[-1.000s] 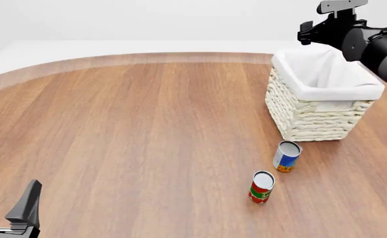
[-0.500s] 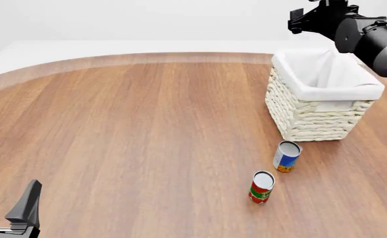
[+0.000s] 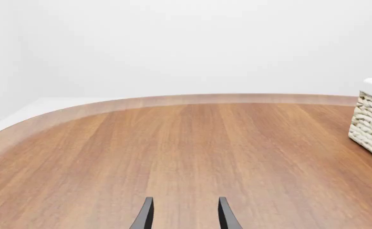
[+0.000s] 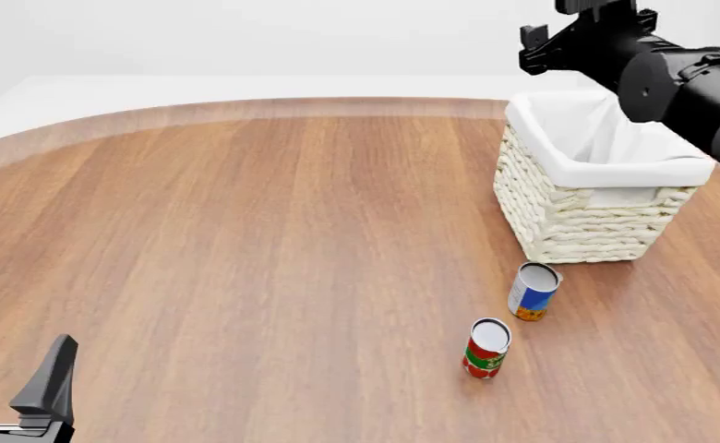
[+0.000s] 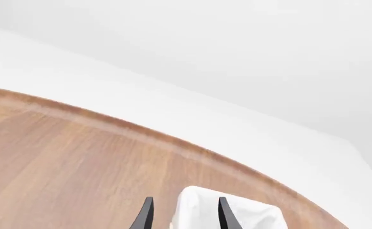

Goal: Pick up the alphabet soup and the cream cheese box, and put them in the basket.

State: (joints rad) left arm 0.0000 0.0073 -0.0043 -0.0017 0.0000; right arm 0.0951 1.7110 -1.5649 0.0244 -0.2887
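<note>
Since the right tool [image 4: 555, 44] hangs with its jaws parted and empty above the far edge of the basket [image 4: 582, 226], it should be brought back and lowered squarely over the alphabet soup [image 4: 533, 292], standing upright on the table [image 4: 274, 240] just near of the basket, beside the red and green can [image 4: 487, 349].

- The wooden table [image 4: 274, 240] has a rounded far edge and brown grain running away from the arms.
- The basket [image 4: 594, 217] stands on it at the far right, below the right arm's jaws.
- The alphabet soup [image 4: 534, 291] stands upright nearer, well right of the left arm's jaws.
- A red and green can [image 4: 486, 348] stands upright just beside it, nearer still.
</note>
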